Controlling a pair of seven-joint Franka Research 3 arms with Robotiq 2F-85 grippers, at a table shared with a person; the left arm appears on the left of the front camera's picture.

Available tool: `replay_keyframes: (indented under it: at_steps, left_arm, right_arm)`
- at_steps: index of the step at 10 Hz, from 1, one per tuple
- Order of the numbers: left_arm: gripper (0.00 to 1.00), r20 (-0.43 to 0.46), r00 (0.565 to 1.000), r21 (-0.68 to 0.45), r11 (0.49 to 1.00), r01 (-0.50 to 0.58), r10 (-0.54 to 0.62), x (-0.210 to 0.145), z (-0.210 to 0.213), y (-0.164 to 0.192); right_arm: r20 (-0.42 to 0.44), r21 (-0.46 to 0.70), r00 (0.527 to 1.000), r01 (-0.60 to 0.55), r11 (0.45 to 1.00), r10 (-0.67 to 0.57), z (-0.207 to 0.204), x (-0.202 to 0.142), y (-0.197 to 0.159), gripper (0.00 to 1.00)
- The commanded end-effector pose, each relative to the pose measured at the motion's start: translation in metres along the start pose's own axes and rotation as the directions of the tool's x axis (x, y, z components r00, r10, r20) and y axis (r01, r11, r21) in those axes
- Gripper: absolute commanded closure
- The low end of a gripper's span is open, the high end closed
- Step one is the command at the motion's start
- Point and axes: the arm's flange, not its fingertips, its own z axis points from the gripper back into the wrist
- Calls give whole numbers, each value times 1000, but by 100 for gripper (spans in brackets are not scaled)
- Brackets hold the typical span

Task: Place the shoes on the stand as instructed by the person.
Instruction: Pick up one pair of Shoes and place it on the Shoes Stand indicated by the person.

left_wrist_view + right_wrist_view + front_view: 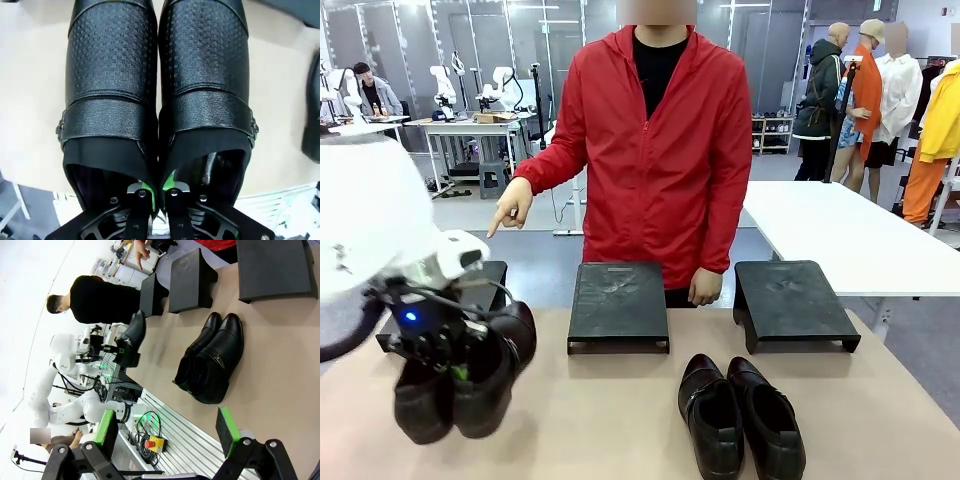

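1. Lifted at the lower left of the front view: a pair of shiny black bumpy-leather shoes [470,385].
2. Pinched together at their inner edges by the left gripper [157,192], jaws shut tight on them.
3. Side by side on the tan table [600,420], lower middle: a second pair of shiny black shoes [740,415].
4. Behind, in a row: three flat black stands [618,305].
5. Bottom of the right wrist view: right gripper [166,432], jaws wide, holding nothing.
6. Top middle: person in a red jacket [660,150], one hand [510,208] pointing down-left.

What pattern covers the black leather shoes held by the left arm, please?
The black leather shoes bear a fine embossed square grid, clearest in the left wrist view.
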Motion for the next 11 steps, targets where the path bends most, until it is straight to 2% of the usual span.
replay_keyframes:
  at_steps: [1,3,8,9,10,11]
  left_arm:
    - [100,34,999,-14,999,31,-30,-1,22,21]
    - [100,69,997,-13,1000,27,-26,-2,26,20]
    - [100,41,999,-17,1000,12,-11,-2,28,22]
    - [93,27,999,-9,1000,16,-16,-5,21,21]
    - [93,75,997,-45,999,10,-7,6,32,32]
    - [93,91,995,-25,999,-30,32,25,40,48]
  right_arm:
    - [6,10,1000,-23,1000,23,2,2,0,0]
    - [6,10,1000,-23,1000,23,2,2,0,0]
    - [6,10,1000,-23,1000,23,2,2,0,0]
    - [6,10,1000,-23,1000,23,2,2,0,0]
    - [6,10,1000,-23,1000,23,2,2,0,0]
    - [6,10,1000,-23,1000,23,2,2,0,0]
